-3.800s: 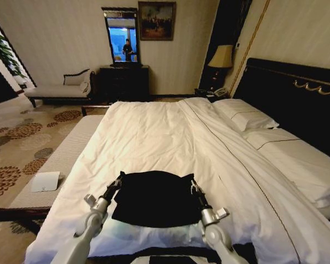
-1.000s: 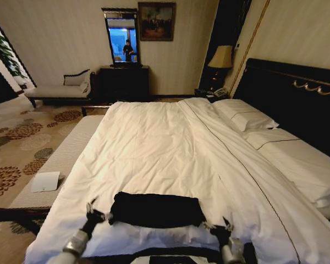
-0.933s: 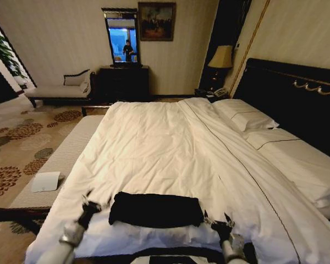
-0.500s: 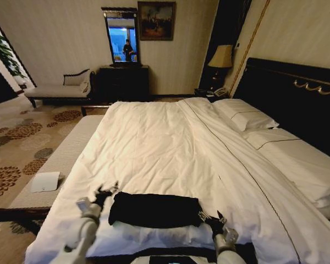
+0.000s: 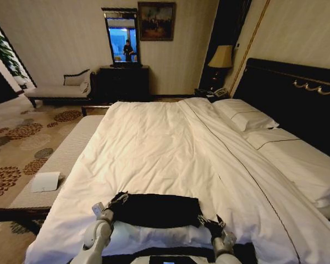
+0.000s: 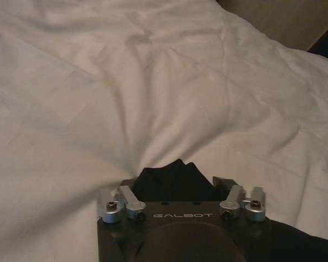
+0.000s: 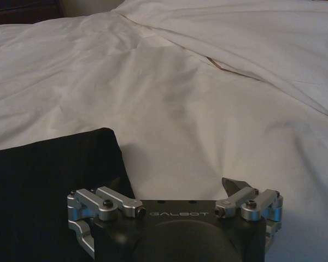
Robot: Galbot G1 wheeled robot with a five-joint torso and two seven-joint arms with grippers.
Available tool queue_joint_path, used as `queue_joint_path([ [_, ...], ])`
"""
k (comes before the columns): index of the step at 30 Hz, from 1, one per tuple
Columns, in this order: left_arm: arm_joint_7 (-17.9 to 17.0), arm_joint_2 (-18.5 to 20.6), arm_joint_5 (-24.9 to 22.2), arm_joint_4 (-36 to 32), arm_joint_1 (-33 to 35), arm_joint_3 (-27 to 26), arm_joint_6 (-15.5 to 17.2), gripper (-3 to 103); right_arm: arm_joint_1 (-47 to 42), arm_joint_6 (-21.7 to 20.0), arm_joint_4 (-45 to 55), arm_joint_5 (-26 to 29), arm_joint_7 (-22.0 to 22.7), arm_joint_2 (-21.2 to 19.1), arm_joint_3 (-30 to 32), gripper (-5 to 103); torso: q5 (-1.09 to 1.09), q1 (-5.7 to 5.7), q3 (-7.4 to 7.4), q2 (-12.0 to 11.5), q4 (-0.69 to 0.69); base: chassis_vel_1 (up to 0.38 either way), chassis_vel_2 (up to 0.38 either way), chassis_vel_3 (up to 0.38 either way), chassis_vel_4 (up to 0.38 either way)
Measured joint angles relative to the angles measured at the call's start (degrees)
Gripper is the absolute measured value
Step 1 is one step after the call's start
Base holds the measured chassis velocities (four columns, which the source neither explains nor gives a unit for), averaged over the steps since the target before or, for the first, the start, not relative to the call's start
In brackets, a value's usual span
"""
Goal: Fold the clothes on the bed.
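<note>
We see the soft, light black T-shirt folded near the foot of the bed; our left gripper is closing on its corner, and our right gripper waits spread wide beside it.

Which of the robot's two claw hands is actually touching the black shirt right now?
The left end effector: its fingers sit around the corner of the black T-shirt. The right end effector is open at the opposite end, beside the fabric.
</note>
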Motion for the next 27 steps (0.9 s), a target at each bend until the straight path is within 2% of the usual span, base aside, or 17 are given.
queue_joint_path([
  [1,0.05,0.01,-0.02,-0.07,0.03,-0.06,-0.04,68,-0.09,0.01,-0.04,-0.2,0.02,0.17,0.01,100,-0.01,0.0,0.0,0.0,0.0,0.0,0.0,0.0,0.0],
  [2,0.06,0.01,-0.12,-0.12,0.04,-0.1,-0.06,68,-0.2,0.05,-0.1,-0.48,0.04,0.37,0.01,100,0.0,0.0,0.0,0.0,0.0,0.0,0.0,0.0,0.0],
  [4,0.06,0.01,-0.62,-0.11,0.01,-0.19,-0.12,57,-0.47,0.14,-0.21,-0.94,0.08,0.75,0.0,100,-0.01,0.0,0.0,0.0,0.0,0.0,0.0,0.0,0.0],
  [5,0.06,0.01,-0.62,-0.11,0.01,-0.19,-0.12,57,-0.47,0.14,-0.21,-0.94,0.08,0.75,0.0,100,-0.01,0.0,0.0,0.0,0.0,0.0,0.0,0.0,0.0],
  [8,-0.12,-0.09,-1.75,0.2,-0.41,-0.41,-0.12,41,-0.72,0.32,-0.41,-1.58,0.14,1.27,-0.01,100,-0.01,0.0,0.0,0.0,-0.01,0.0,0.0,0.0,0.0],
  [9,-0.12,-0.09,-1.75,0.2,-0.41,-0.41,-0.12,41,-0.72,0.32,-0.41,-1.58,0.14,1.27,-0.01,100,-0.01,0.0,0.0,0.0,-0.01,0.0,0.0,0.0,0.0],
  [12,-0.24,-0.12,-2.62,0.32,-0.78,-0.7,-0.09,25,-0.74,0.64,-0.75,-2.12,0.17,1.61,-0.01,100,-0.01,0.0,0.0,0.0,-0.01,0.0,0.0,0.0,0.0],
  [15,-0.24,-0.18,-3.02,0.35,-0.96,-1.0,-0.1,19,-0.69,0.76,-0.96,-2.27,0.2,1.72,-0.01,100,-0.01,-0.01,0.0,0.0,-0.01,0.0,0.0,0.0,0.0],
  [17,-0.2,-0.16,-3.93,0.24,-1.0,-1.68,-0.33,9,-0.67,0.83,-1.08,-2.36,0.26,1.77,-0.01,100,-0.01,0.0,0.0,0.0,-0.01,0.0,0.0,0.0,0.0],
  [20,0.0,-0.01,-5.13,-0.02,-0.93,-2.55,-0.98,5,-0.62,0.9,-1.08,-2.41,0.34,1.8,0.0,100,-0.01,0.0,0.0,0.0,-0.01,0.0,0.0,0.0,0.0],
  [27,0.65,-0.19,-9.47,-0.44,-0.86,-4.49,-2.99,5,-0.46,1.36,-1.23,-2.42,0.54,1.88,0.39,100,-0.01,0.0,0.0,0.0,-0.01,0.0,0.0,0.0,0.0],
])
